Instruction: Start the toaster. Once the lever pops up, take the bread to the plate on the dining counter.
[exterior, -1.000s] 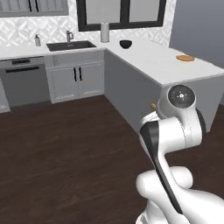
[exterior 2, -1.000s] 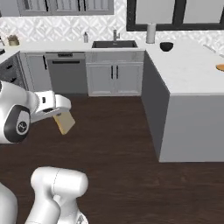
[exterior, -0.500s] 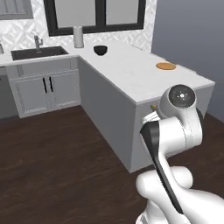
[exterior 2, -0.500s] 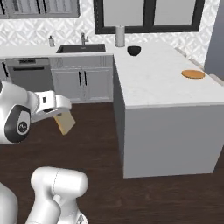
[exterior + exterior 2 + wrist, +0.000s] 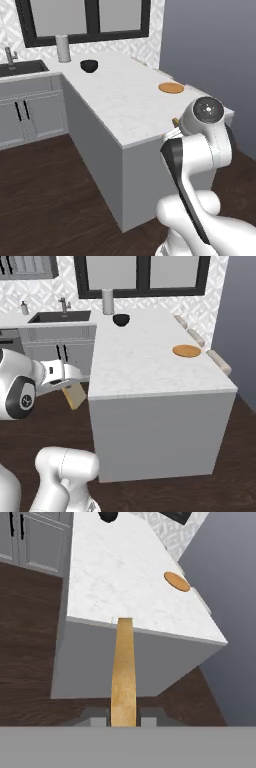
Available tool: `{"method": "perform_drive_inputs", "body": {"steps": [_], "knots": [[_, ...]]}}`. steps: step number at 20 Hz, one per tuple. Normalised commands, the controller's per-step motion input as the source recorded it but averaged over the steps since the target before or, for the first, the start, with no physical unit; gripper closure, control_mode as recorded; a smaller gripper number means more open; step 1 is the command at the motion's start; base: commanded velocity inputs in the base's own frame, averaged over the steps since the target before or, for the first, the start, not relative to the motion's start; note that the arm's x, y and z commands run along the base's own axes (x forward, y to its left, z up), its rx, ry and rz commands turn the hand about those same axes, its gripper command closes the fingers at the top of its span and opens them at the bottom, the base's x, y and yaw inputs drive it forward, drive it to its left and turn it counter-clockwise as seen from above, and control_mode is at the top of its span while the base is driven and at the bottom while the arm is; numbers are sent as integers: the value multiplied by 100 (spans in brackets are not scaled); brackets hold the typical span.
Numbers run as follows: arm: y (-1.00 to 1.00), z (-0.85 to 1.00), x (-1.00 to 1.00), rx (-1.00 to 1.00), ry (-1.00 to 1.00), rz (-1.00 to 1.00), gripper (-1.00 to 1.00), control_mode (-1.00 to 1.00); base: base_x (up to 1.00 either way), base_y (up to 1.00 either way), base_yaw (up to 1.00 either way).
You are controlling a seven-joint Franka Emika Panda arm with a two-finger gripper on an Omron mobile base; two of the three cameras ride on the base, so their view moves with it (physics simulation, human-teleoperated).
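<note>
- Hand view: gripper (image 5: 123, 716) clamps the bread (image 5: 123, 671) edge-on between its tips; slice runs ahead toward the counter (image 5: 120, 572) end.
- Both base views have swung since a second ago; the counter now fills them, nearer.
- Plate (image 5: 177, 581) lies well ahead and right of the gripper, on the counter's far side.
- Right base view: bread (image 5: 75, 395) partly behind the hand; fingers hidden.

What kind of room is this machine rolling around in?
It looks like a home kitchen: a sink with a tap under a dark-framed window, grey cabinets, and a long white marble-look counter carrying an orange plate.
</note>
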Motion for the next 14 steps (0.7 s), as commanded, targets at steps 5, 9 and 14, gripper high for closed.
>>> {"method": "perform_drive_inputs", "body": {"steps": [5, 9, 14], "knots": [[0, 0, 0, 0, 0, 0, 100, 100, 100, -100, 1], [0, 0, 0, 0, 0, 0, 100, 100, 100, -100, 10], [0, 0, 0, 0, 0, 0, 100, 100, 75, -100, 18]]}}
